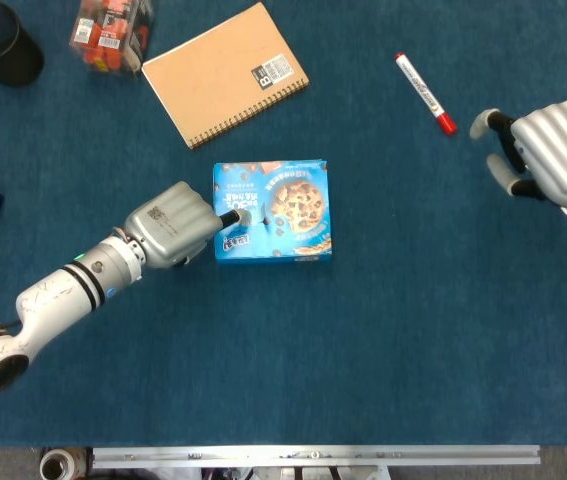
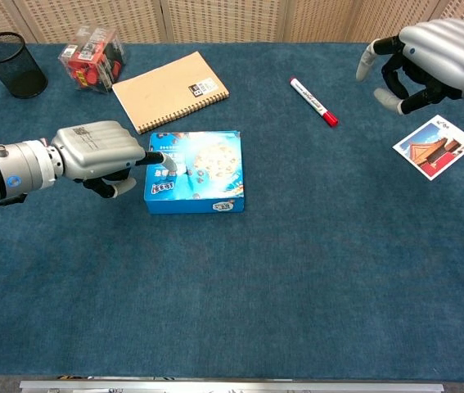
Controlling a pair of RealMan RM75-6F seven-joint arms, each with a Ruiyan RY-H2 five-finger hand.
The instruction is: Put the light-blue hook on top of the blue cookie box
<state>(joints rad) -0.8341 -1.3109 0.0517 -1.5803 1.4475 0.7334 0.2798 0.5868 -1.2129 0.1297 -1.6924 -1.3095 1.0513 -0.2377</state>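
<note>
**Left hand at cookie box, hook on top**

Left hand (image 1: 168, 225) sits at the left edge of the blue cookie box (image 1: 273, 211), centre frame, fingers (image 2: 159, 158) reaching over its top. Light-blue hook (image 1: 245, 214) lies on the box's left part; can't tell if the fingers still pinch it. Right hand (image 1: 553, 155), right edge, fingers loosely curled, holds nothing. Marker (image 1: 425, 93) lies on the surface, upper right.
</note>
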